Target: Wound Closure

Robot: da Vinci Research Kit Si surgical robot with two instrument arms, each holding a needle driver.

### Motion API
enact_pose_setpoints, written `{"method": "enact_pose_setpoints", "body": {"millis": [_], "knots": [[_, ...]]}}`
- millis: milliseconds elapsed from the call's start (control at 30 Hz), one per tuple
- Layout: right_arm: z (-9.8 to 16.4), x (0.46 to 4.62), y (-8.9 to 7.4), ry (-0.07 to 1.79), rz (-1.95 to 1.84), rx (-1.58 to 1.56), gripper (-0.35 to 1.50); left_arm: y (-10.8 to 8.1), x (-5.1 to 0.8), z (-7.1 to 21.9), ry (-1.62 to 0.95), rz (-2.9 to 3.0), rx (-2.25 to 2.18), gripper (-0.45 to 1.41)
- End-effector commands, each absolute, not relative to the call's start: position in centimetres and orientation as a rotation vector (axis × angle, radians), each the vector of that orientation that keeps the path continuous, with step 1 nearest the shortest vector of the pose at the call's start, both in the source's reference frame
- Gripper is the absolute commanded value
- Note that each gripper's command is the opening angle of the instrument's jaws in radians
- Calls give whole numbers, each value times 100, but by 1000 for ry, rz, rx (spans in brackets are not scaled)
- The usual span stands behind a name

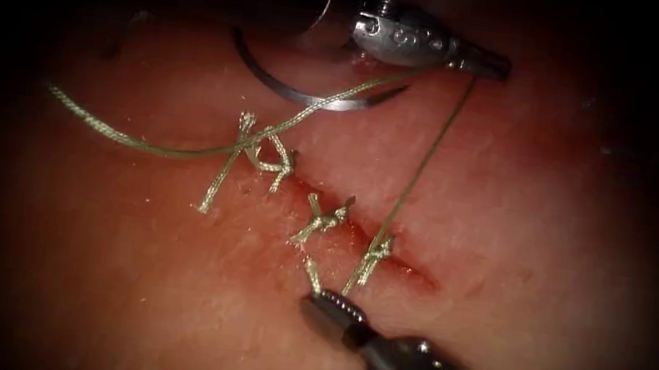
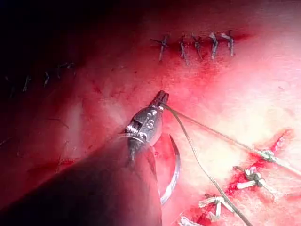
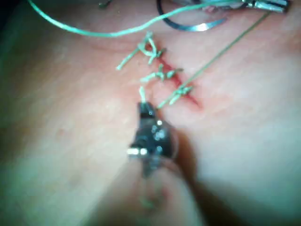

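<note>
On the tissue [image 1: 126, 269], the cut [image 1: 411, 272] carries three knotted stitches [image 1: 321, 219]. The left tool [image 1: 483, 63] is above the cut, its jaws shut on the thread [image 1: 426, 151]. That strand runs taut down to the knot [image 1: 376, 249] furthest right. The right tool [image 1: 322, 300] sits just below that knot, shut on the thread's short end; it is seen again as right tool [image 3: 143, 107]. The curved needle [image 1: 307, 97] lies free on the tissue under the left tool, held by neither tool. In the left wrist view the left tool [image 2: 162, 98] grips the thread [image 2: 197, 162] beside the needle [image 2: 175, 165].
A long slack length of thread [image 1: 125, 137] trails left from the left tool across the tissue. Red fluid marks the open right end of the cut. The left wrist view has an older row of stitches [image 2: 197, 44] further off on the tissue.
</note>
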State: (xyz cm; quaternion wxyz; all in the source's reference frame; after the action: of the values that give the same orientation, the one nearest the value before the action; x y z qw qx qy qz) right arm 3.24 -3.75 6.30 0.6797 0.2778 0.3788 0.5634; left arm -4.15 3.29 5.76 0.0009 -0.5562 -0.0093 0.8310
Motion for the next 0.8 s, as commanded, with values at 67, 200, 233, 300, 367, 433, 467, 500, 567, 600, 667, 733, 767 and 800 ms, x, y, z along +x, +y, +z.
{"method": "enact_pose_setpoints", "body": {"millis": [67,200,233,300,367,433,467,500,567,600,667,733,767,800], "knots": [[631,331,-374,878,1272,586,-35,332,-421,578,-25,2603,-1754,-45],[620,325,-357,1048,1229,536,-35,325,-416,563,-39,2588,-1770,-45],[615,319,-352,1104,1177,536,5,321,-412,548,-57,2578,-1779,-45],[611,316,-350,1129,1049,472,14,320,-409,541,-65,2573,-1783,-45],[606,309,-351,1156,817,333,37,318,-404,523,-85,2557,-1796,-45],[602,303,-353,1168,702,268,101,317,-399,504,-107,2543,-1805,-45],[594,295,-356,1181,675,296,125,316,-395,489,-113,2539,-1818,-45],[590,290,-357,1189,662,314,126,315,-393,479,-118,2535,-1825,-45],[586,286,-358,1193,653,324,130,314,-392,472,-120,2533,-1831,-45],[581,279,-358,1199,639,340,131,313,-392,465,-126,2529,-1833,-45],[571,261,-358,1212,611,374,133,307,-392,444,-129,2527,-1858,-45],[569,250,-352,1207,620,371,126,302,-392,429,-143,2517,-1878,-45],[570,246,-349,1201,639,369,125,300,-392,422,-146,2516,-1887,-45],[570,246,-349,1201,639,369,125,300,-392,422,-146,2516,-1887,-45]]}}
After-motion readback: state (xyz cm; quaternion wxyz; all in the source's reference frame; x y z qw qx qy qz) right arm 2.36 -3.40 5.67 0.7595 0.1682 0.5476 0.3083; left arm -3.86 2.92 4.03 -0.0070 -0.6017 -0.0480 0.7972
